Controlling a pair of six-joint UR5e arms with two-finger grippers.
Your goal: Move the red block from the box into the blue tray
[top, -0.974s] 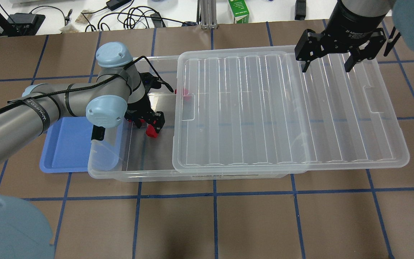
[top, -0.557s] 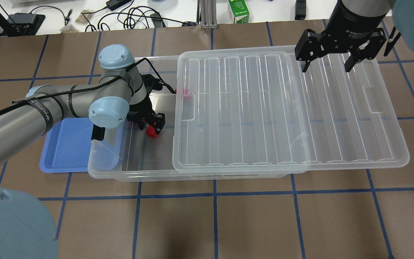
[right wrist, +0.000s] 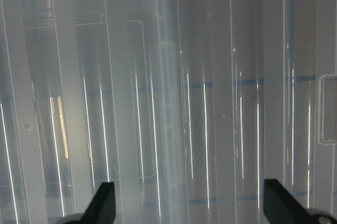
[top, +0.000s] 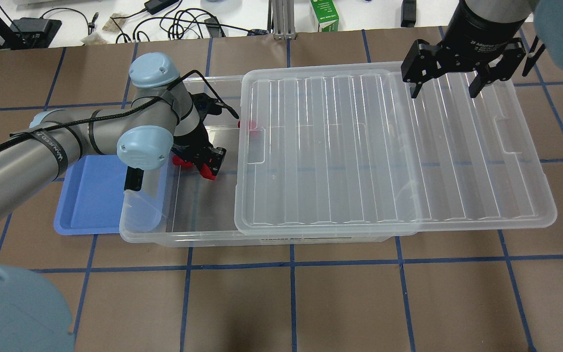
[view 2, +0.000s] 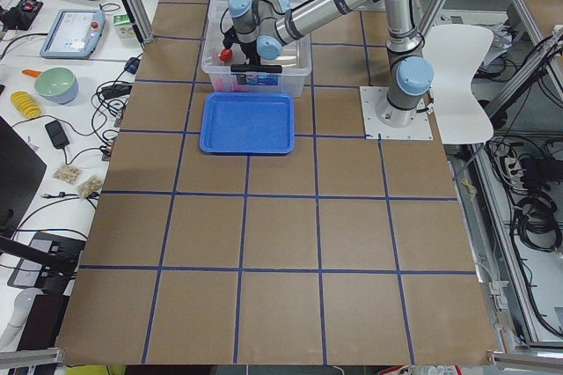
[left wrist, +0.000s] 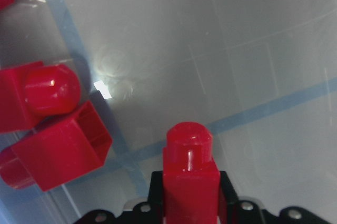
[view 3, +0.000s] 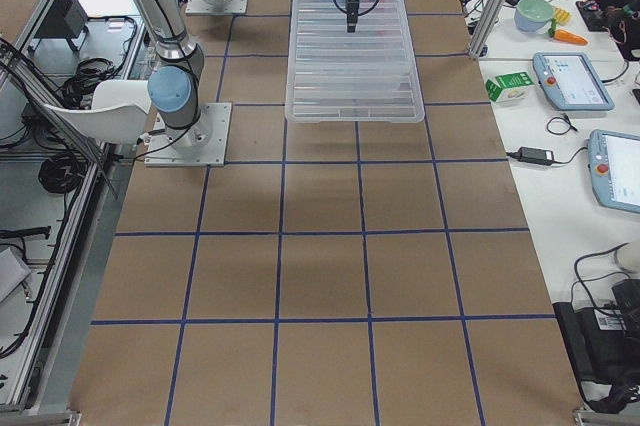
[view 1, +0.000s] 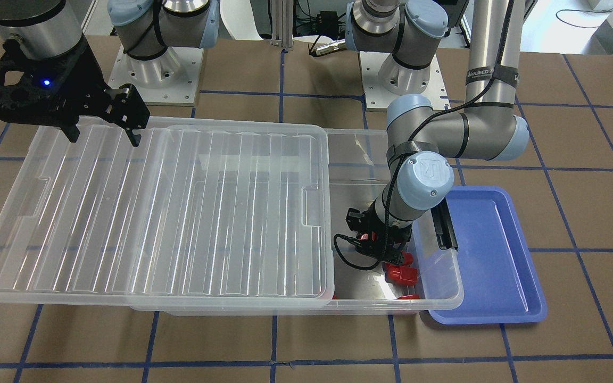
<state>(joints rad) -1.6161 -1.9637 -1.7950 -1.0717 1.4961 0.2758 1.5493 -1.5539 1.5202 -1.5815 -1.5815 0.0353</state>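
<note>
Chg vs 1 s ago: lid [top: 359,146] and right gripper [top: 443,92] same spot; left gripper [top: 208,165] w/ red block [left wrist: 190,166] shifted toward box's far side.
Red block: bright red, squarish body, rounded stub pointing away from wrist. Sits inside box [top: 179,238], uncovered end, near blue tray [top: 86,195].
Left gripper: narrow, clamped on block's body.
Right gripper: spread wide, holds nothing, above lid.
At least three spare red blocks [left wrist: 50,129] on box floor.
</note>
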